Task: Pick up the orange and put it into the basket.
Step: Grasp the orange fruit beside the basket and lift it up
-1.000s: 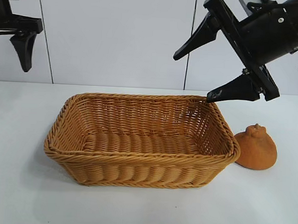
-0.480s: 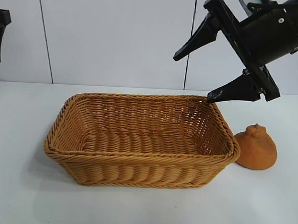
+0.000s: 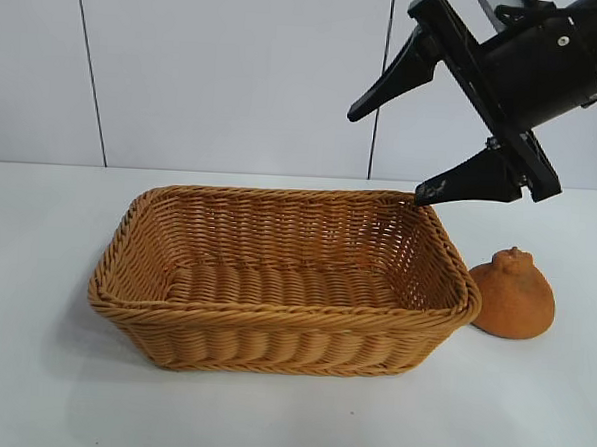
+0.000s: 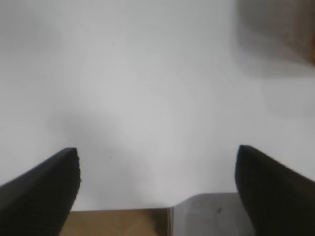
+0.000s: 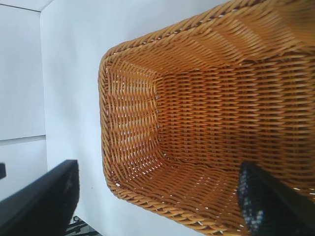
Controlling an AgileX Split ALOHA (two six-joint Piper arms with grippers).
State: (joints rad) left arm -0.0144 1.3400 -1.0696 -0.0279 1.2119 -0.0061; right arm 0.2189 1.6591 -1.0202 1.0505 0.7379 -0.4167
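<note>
The orange (image 3: pixel 515 295), dull and dome-shaped with a knob on top, sits on the white table just right of the basket (image 3: pixel 274 317), partly hidden by its rim. The tan wicker basket holds nothing. My right gripper (image 3: pixel 386 157) hangs open in the air above the basket's far right corner, up and left of the orange, and holds nothing. The right wrist view looks down into the basket (image 5: pixel 221 98) between that gripper's (image 5: pixel 156 169) spread fingers. My left gripper (image 4: pixel 157 151) shows only in the left wrist view, open over bare white table.
White wall panels stand behind the table. In the left wrist view the table's edge (image 4: pixel 123 209) runs near the open fingers, and a blurred brown shape (image 4: pixel 280 29) sits in a far corner.
The left gripper has slid out of the exterior view past its left edge. The right arm, basket and orange have not moved.
</note>
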